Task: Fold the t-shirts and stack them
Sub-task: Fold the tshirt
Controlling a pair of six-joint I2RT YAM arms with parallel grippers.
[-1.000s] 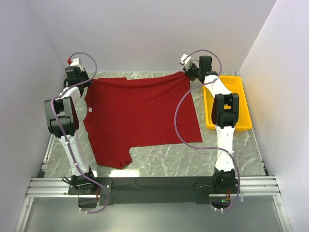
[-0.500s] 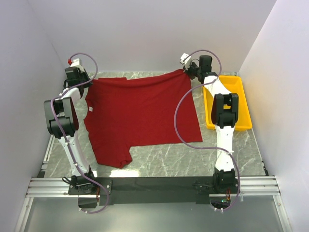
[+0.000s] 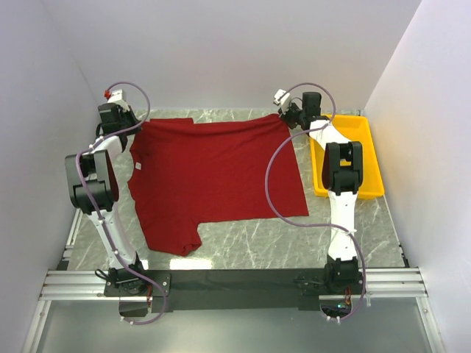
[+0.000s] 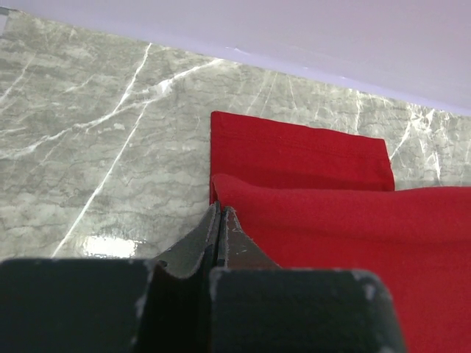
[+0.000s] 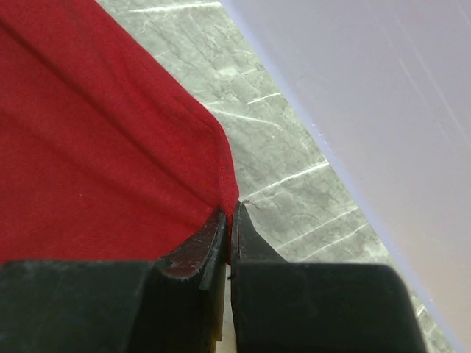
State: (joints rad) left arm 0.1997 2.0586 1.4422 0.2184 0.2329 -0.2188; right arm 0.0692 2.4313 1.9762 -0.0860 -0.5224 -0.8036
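Note:
The dark red t-shirt (image 3: 213, 173) lies spread on the marble table, one sleeve at the near left, another folded at the far left. My left gripper (image 3: 132, 126) is shut on the shirt's far left edge; in the left wrist view the gripper (image 4: 221, 213) pinches the cloth (image 4: 331, 220). My right gripper (image 3: 282, 115) is shut on the far right corner, held slightly off the table; the right wrist view shows the gripper (image 5: 229, 213) clamped on the cloth's corner (image 5: 110, 147). A small white neck tag (image 3: 137, 168) shows at the left edge.
A yellow plastic tray (image 3: 357, 151) stands on the table at the right, beside the right arm. White walls close the back and both sides. The marble table (image 3: 280, 243) shows in front of the shirt.
The right gripper has come down slightly with the shirt's far right corner, and the left gripper has barely moved.

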